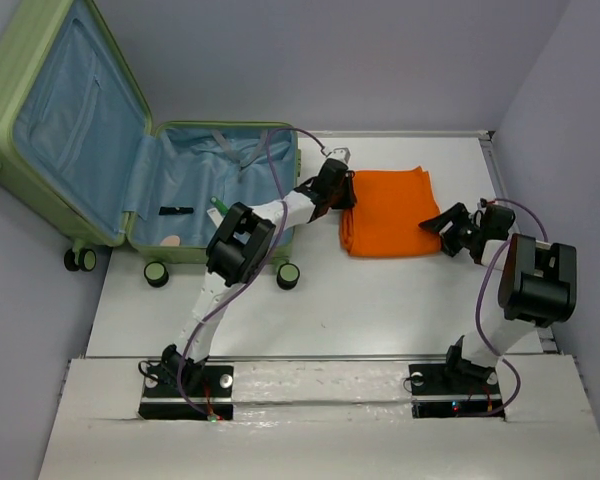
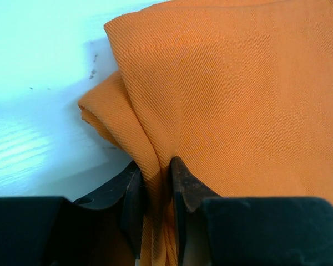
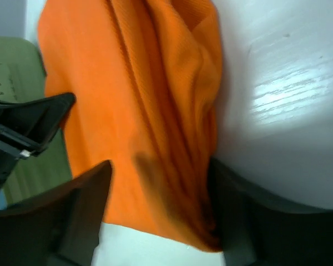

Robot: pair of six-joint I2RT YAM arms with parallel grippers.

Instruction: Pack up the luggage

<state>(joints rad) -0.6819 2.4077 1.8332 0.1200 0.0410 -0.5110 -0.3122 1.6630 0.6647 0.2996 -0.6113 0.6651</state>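
Observation:
The luggage (image 1: pixel 70 130) is a light-green suitcase lying open at the table's left, its blue-lined lid leaning back against the wall. A folded orange cloth (image 1: pixel 390 210) lies on the table to its right. My left gripper (image 1: pixel 340 190) is at the cloth's left edge; in the left wrist view the gripper (image 2: pixel 158 166) is shut on a pinched fold of the orange cloth (image 2: pixel 238 100). My right gripper (image 1: pixel 442 222) is at the cloth's right edge. In the right wrist view that gripper (image 3: pixel 158 183) stands open, with the bunched cloth edge (image 3: pixel 155 111) between its fingers.
Inside the suitcase's lower half lie a black item (image 1: pixel 176 210), a green item (image 1: pixel 218 203) and a small pinkish one (image 1: pixel 173 240). Caster wheels (image 1: pixel 157 272) stick out toward the near side. Walls close the table (image 1: pixel 360 310) at the back and right.

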